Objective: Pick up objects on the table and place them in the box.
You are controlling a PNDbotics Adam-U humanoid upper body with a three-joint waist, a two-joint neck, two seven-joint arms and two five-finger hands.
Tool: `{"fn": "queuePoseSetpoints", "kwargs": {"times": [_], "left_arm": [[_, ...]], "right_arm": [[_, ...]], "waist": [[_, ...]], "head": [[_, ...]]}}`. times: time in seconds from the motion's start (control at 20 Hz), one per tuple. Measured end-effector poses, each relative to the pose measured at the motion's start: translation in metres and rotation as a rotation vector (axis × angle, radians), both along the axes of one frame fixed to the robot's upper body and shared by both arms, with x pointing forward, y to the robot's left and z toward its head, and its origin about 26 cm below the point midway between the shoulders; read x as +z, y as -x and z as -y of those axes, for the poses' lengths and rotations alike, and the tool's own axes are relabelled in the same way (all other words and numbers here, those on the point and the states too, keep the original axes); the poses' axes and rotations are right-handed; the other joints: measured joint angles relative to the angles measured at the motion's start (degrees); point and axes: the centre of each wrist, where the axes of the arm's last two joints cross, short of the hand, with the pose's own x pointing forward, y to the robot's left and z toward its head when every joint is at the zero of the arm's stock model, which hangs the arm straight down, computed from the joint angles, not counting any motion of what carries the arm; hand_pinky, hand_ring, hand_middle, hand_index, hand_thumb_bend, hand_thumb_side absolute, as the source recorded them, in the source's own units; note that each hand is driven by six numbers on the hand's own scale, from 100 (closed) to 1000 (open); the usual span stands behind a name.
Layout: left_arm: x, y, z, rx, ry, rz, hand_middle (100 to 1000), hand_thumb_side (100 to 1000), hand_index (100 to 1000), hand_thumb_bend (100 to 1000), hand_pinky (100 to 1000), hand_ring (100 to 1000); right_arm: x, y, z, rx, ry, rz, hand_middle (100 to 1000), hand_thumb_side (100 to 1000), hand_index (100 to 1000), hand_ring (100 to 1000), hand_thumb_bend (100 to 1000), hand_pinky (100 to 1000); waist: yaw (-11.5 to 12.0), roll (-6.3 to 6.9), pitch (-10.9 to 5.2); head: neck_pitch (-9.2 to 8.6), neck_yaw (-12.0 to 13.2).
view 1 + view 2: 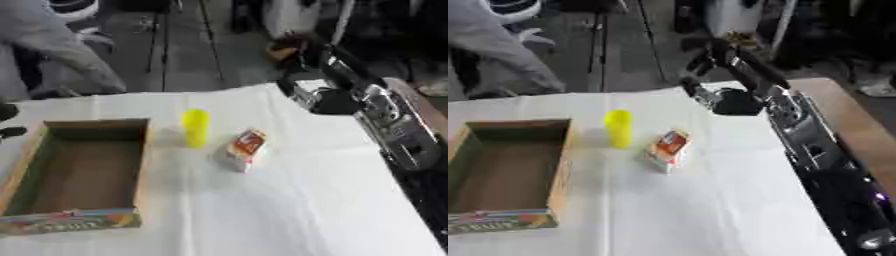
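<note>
Right hand [726, 102], fingers indistinct, holding nothing visible, hangs beyond and right of the carton [667, 149]; the yellow bottle [619, 128] stands between carton and box [560, 165].

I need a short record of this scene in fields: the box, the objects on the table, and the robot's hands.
box: cardboard box, open top, on the table's left, nothing visible inside
yellow object: yellow bottle, upright, just right of the box
carton: small orange and white carton, right of the bottle, apart from it
surface: white tablecloth
right hand: right hand above the table's far right, holding nothing
left hand: fingertips just seen at the left edge
</note>
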Motion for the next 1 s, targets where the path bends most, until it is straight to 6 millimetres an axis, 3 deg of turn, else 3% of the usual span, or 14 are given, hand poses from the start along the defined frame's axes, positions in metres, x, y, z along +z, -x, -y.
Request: {"fn": "queuePoseSetpoints", "kwargs": {"times": [0.65, 0.8, 0.85, 1.0], "left_arm": [[0.000, 0.000, 0.000, 0.000, -0.001, 0.000, 653, 1000, 827, 369, 669, 778], [0.000, 0.000, 0.000, 0.000, -0.001, 0.000, 652, 1000, 827, 367, 669, 778], [0.000, 0.000, 0.000, -0.001, -0.002, 0.000, 652, 1000, 826, 369, 669, 778], [0.000, 0.000, 0.000, -0.001, -0.002, -0.001, 651, 1000, 827, 369, 669, 778]], "right_arm": [[0.000, -0.015, 0.009, 0.011, 0.118, -0.005, 847, 491, 946, 739, 386, 688], [0.000, -0.018, 0.010, 0.019, 0.147, -0.005, 873, 448, 958, 789, 415, 744], [0.001, -0.021, 0.010, 0.024, 0.169, -0.002, 895, 387, 961, 837, 444, 798], [0.010, -0.030, 0.012, 0.044, 0.287, 0.010, 938, 345, 959, 940, 514, 908]], "waist": [[0.25, -0.14, 0.02], [0.25, -0.14, 0.04], [0.27, -0.15, 0.09], [0.59, -0.29, 0.26]], "head": [[0.01, -0.20], [0.02, -0.22], [0.06, -0.26], [0.19, -0.41]]}}
